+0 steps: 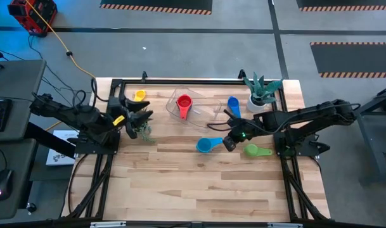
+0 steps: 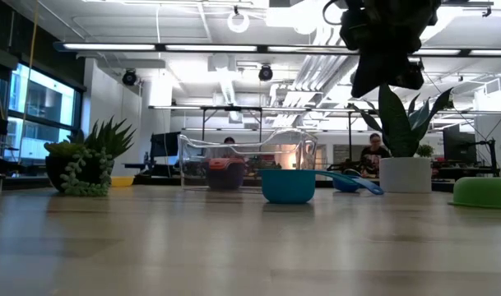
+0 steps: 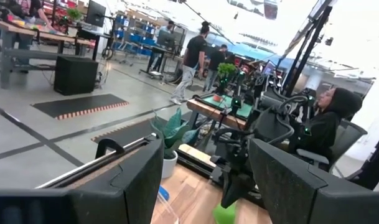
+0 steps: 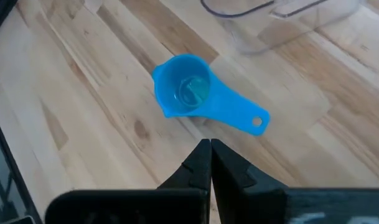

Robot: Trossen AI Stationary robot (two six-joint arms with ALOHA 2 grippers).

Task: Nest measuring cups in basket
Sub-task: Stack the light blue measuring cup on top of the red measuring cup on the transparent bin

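The clear basket (image 1: pixel 196 104) stands at the table's far middle, and the red cup (image 1: pixel 184 104) lies in it. A yellow cup (image 1: pixel 139 95) lies left of the basket and a blue cup (image 1: pixel 233 104) lies right of it. The light blue cup (image 4: pixel 190 93) rests bowl up on the wood, with a green cup (image 1: pixel 256 150) to its right. My right gripper (image 4: pixel 210 155) hangs shut above the table, just off the light blue cup's handle (image 4: pixel 251 119), and touches nothing. My left gripper (image 3: pixel 205 186) is open, held level near the left edge.
A white pot with a spiky plant (image 1: pixel 263 95) stands at the far right corner. A small dark potted plant (image 1: pixel 142 130) sits beside my left gripper. The near half of the table (image 1: pixel 199 190) is bare wood. People show in the room beyond.
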